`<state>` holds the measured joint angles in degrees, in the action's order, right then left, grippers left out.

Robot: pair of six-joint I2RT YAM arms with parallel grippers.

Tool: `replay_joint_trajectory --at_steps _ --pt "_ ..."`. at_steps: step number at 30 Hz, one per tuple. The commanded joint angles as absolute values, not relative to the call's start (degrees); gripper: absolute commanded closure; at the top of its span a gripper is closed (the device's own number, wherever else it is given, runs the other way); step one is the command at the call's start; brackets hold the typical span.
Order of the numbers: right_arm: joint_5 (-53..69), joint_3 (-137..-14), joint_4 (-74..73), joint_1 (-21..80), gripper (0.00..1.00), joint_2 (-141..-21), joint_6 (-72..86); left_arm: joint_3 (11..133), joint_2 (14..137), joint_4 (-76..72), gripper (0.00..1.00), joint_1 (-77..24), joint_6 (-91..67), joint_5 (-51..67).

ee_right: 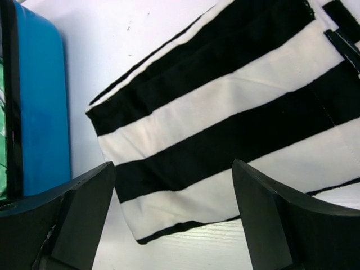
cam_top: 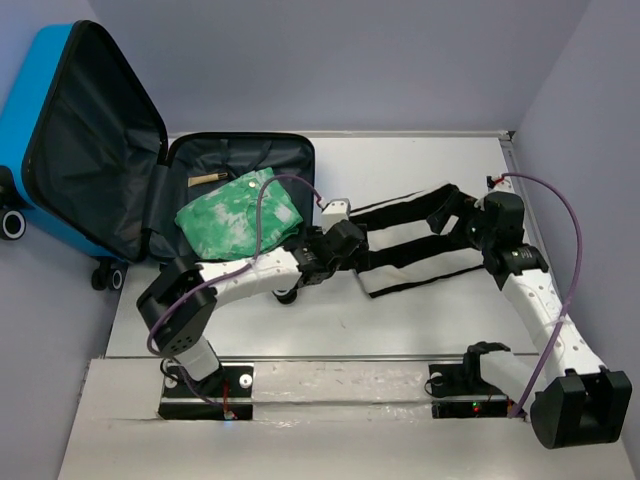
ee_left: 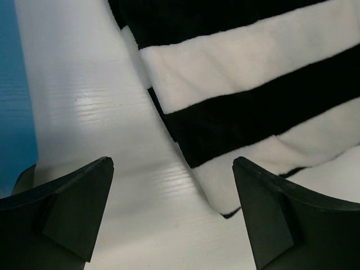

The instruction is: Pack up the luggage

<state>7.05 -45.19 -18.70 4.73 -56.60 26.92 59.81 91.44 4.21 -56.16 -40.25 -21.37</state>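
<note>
The luggage [cam_top: 40, 110] lies open at the far left corner of the surface [cam_top: 400, 320], with a green garment [cam_top: 238, 215] in its lined half. The striped cloth [cam_top: 420, 250] lies just right of it, its long axis running toward the right edge. The left tool [ee_left: 174, 214], spread, hovers at the cloth's luggage-side end; the right tool [ee_right: 174, 214], also spread, hovers at the opposite end.

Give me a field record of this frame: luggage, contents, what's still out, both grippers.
luggage: open, lid tilted back at far left of the table
packed: green-and-white garment in the base half
still out: black-and-white striped garment, flat on the table right of the luggage
left gripper: open, empty, at the striped garment's edge
right gripper: open, empty, over the striped garment
</note>
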Motion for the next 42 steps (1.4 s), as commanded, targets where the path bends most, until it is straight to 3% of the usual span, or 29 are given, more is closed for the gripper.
replay_joint_trajectory --at_steps 1,11,15,17,18,21,24,34,42 --pt "7.2 -48.7 -19.3 3.5 0.1 -55.3 26.6 65.0 97.2 0.4 0.01 -56.3 -46.1 -28.7" --pt "10.3 -47.3 -19.3 3.5 0.1 -52.4 25.1 76.2 114.6 3.3 0.01 -55.6 -46.1 -30.8" --pt "10.5 -47.7 -19.2 3.5 0.1 -52.8 25.4 76.6 118.1 2.6 0.08 -54.8 -46.8 -30.1" --pt "11.5 -48.3 -18.5 3.0 0.09 -54.2 26.2 76.6 119.1 1.9 0.32 -54.8 -46.7 -30.3" --pt "11.7 -48.6 -18.0 2.4 0.09 -55.6 26.4 76.6 119.2 1.5 0.54 -54.7 -46.4 -30.8" --pt "11.6 -49.7 -16.1 -0.3 0.05 -58.9 27.7 76.9 119.1 2.3 0.93 -53.9 -44.2 -32.4" --pt "12.2 -51.2 -15.2 -4.3 0.0 -64.6 28.9 77.1 117.7 2.6 0.94 -52.7 -40.4 -34.3" --pt "5.4 -52.4 -9.9 -14.7 0.0 -82.5 30.7 85.7 119.9 3.9 0.94 -50.1 -27.5 -40.1" --pt "7.8 -54.0 -7.6 -15.4 0.0 -93.9 31.0 86.8 119.7 1.3 0.94 -49.0 -24.0 -37.0"
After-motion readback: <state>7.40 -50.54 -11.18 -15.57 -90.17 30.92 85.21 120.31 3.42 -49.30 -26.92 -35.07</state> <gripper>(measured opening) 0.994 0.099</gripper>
